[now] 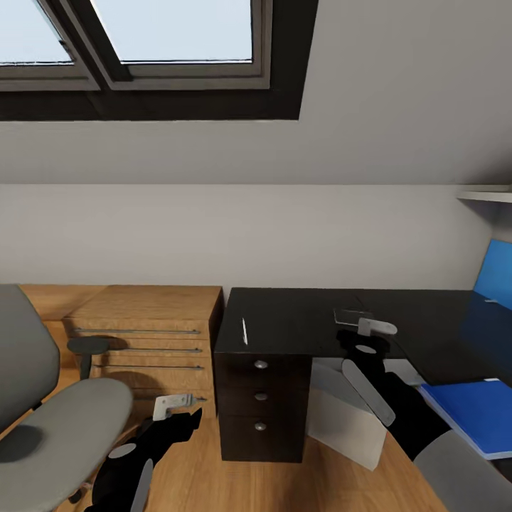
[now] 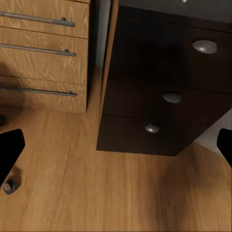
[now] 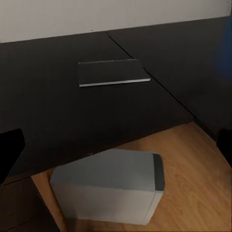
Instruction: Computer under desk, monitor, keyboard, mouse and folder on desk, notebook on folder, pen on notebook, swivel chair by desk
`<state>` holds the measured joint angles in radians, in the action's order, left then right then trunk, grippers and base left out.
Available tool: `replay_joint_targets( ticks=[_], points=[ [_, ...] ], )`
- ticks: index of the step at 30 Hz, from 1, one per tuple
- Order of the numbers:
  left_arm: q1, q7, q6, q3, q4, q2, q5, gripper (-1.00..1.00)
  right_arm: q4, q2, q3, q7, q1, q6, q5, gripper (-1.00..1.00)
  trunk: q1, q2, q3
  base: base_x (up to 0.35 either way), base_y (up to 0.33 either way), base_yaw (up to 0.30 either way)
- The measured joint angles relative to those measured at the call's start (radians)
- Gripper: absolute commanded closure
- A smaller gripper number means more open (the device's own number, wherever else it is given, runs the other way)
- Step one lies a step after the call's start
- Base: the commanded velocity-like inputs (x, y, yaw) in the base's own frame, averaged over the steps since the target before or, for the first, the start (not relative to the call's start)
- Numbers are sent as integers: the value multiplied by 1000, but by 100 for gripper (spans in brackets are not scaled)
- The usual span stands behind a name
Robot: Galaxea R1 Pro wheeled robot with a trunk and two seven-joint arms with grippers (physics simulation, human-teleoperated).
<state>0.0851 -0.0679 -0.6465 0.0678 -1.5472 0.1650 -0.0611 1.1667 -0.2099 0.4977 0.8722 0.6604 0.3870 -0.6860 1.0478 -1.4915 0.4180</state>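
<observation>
The black desk (image 1: 299, 323) stands against the far wall, and its drawer unit (image 2: 159, 96) fills much of the left wrist view. A thin pale pen (image 1: 244, 331) lies on its left end. A dark notebook (image 1: 351, 316) (image 3: 112, 72) lies flat further right. Under the desk stands the light-grey computer (image 1: 347, 419) (image 3: 111, 191). The grey swivel chair (image 1: 67, 419) is at the near left. My right gripper (image 1: 360, 339) hovers open at the desk's front edge, just short of the notebook. Low over the floor between chair and drawers, my left gripper (image 1: 190, 419) is open and holds nothing.
A light wooden dresser (image 1: 153, 331) (image 2: 43, 53) with bar handles stands left of the desk. A flat blue folder-like thing (image 1: 473, 416) lies at the lower right beyond my right arm. A blue panel (image 1: 494, 274) shows at the right edge. A chair caster (image 2: 8, 184) rests on the wood floor.
</observation>
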Motion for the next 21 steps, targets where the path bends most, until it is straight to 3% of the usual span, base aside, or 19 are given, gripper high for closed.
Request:
replay_joint_targets(
  ticks=[9, 21],
  points=[
    [0, 0, 5, 2, -22, 0, 0, -100, 28, 2, 5, 1, -8, -3, 22, -100, 0, 0, 0, 69, 0, 0],
    [0, 0, 5, 2, -22, 0, -1, -100, 29, -1, 2, 1, -8, 0, 26, -100, 0, 0, 0, 239, 0, 0]
  ],
)
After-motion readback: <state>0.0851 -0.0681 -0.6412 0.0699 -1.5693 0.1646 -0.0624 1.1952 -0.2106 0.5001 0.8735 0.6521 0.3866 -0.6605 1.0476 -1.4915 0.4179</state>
